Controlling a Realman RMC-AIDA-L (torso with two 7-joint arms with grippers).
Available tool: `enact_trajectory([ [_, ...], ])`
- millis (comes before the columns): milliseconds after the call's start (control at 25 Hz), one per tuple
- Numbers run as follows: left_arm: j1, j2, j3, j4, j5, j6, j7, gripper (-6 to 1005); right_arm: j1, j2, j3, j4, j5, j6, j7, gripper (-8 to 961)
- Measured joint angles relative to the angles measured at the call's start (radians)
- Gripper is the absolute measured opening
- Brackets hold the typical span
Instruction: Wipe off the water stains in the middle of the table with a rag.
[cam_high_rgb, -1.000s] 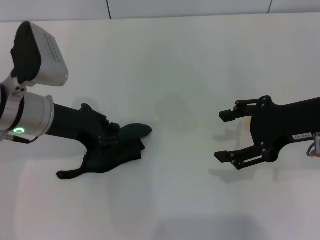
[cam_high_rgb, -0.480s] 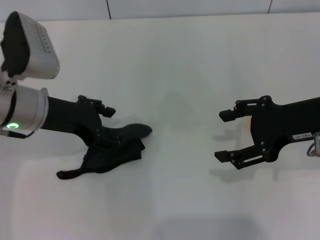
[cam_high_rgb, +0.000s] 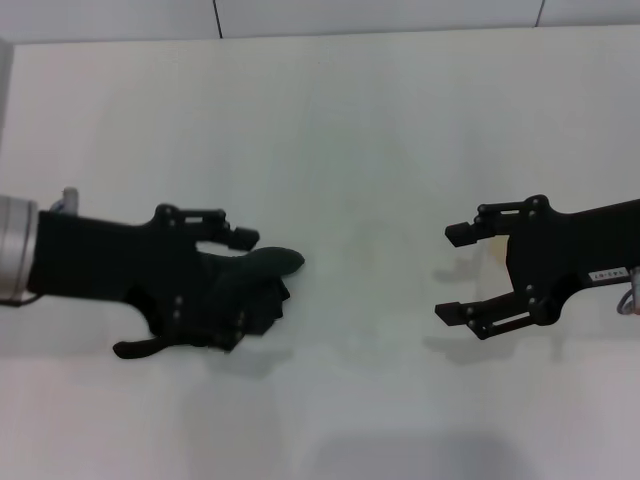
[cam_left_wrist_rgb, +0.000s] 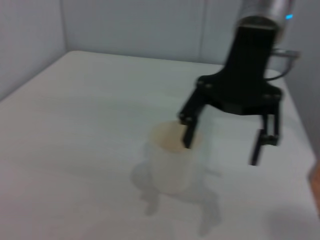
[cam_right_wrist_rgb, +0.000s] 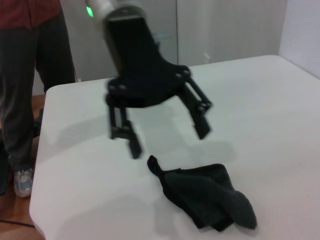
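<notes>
Left gripper (cam_high_rgb: 232, 290) is seen spread wide above the dark rag (cam_high_rgb: 250, 290), nothing being held; in the right wrist view its fingers are raised clear of the cloth. Crumpled in a heap, the rag is found on the left part of the white bench (cam_high_rgb: 360, 130), well apart from the middle, where only a faint mark can be made out. Right gripper (cam_high_rgb: 458, 272) is kept open and empty at the right, presumably so that the middle is left free.
</notes>
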Motion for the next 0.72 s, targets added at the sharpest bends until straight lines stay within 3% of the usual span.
enact_trajectory([
  [240, 0.056, 0.000, -0.003, 0.076, 0.007, 0.038, -0.005, 886, 0.004, -0.002, 0.017, 0.025, -0.004, -0.002, 0.000, 857],
  [720, 0.094, -0.003, -0.035, 0.085, 0.000, 0.043, 0.003, 886, 0.004, -0.003, 0.041, 0.038, -0.027, 0.000, -0.002, 857],
])
